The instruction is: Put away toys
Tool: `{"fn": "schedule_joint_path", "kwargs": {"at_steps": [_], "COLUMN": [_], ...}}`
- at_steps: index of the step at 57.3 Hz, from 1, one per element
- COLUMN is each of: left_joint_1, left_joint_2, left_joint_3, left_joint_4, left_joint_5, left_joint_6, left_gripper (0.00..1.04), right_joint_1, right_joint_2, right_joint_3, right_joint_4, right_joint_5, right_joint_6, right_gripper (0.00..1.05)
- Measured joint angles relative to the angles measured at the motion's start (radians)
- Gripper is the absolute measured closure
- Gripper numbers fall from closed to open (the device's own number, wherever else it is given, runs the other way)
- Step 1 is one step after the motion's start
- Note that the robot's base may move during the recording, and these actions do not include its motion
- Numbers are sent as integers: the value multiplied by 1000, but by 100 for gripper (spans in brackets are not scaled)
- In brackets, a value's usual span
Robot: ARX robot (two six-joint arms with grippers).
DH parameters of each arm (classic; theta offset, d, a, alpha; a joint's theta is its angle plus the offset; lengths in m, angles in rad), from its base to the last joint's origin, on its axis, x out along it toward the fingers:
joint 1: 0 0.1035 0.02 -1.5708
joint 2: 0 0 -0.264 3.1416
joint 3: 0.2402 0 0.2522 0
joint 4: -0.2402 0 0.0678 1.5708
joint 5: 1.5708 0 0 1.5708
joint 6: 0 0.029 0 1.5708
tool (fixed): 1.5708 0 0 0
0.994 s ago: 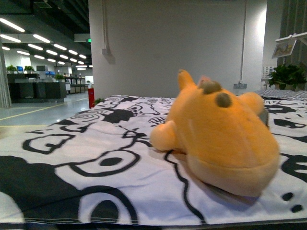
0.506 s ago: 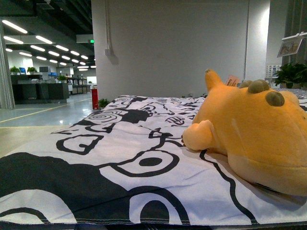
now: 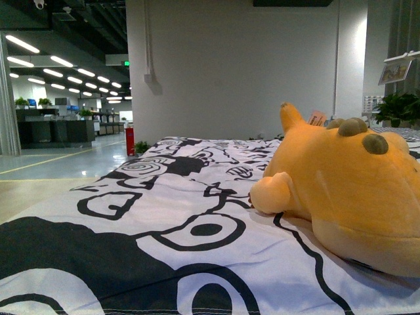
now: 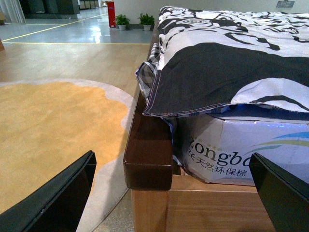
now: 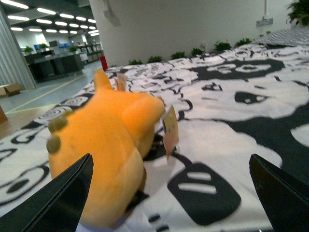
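Locate the plush toy (image 3: 348, 184) at 3 to 4 o'clock in the front view, lying flat on the black-and-white bed cover (image 3: 164, 197) and cut off by the picture edge. Identify by the orange-yellow body, the paler cream underside, the olive-brown bumps (image 3: 353, 126) on the head and one stubby limb (image 3: 272, 193) pointing toward 9 o'clock. Note a small hang tag (image 3: 317, 118) showing just behind the toy's upper outline, at 2 o'clock.

Check the right wrist view: same plush toy (image 5: 96, 145) resting on the cover, tag (image 5: 170, 128) standing upright just beside its flank. Read the right gripper (image 5: 171, 157) as spread wide, black fingers (image 5: 67, 193) well apart, holding nothing, clear of the toy.

Check the left wrist view: left gripper (image 4: 171, 157) likewise spread wide, nothing between its fingers (image 4: 63, 198), facing the corner of the bed. Treat the wooden bed frame (image 4: 149, 159) as a holder: contains a white wrapped mattress (image 4: 227, 150) with dark grey printed lettering, with the cover draped over it and hanging past the edge. Note the yellow rug (image 4: 48, 130) on the floor beside the frame.

Find potted plants (image 3: 397, 105) at 2 o'clock and a red cylinder (image 3: 125, 139) near 9 o'clock in the front view, both well beyond the bed.
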Motion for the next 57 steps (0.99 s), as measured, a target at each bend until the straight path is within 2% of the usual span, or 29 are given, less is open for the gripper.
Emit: {"fn": "schedule_joint_path", "kwargs": {"at_steps": [18,28,41,57], "left_joint_1": [0,0,0,0], "left_joint_2": [0,0,0,0], "left_joint_3": [0,0,0,0], "left_joint_4": [0,0,0,0], "left_joint_5": [0,0,0,0], "left_joint_6": [0,0,0,0], "left_gripper": [6,6,6,6], "right_joint_1": [299,397,451,429], "right_joint_2": [358,519,683,811], "right_joint_3": [309,403,467,483], "right_joint_4": [111,148,174,193], "right_joint_5": [128,169,212,235], "right_joint_6": [-121,-206,-275,-288], "right_gripper": [6,6,6,6]}}
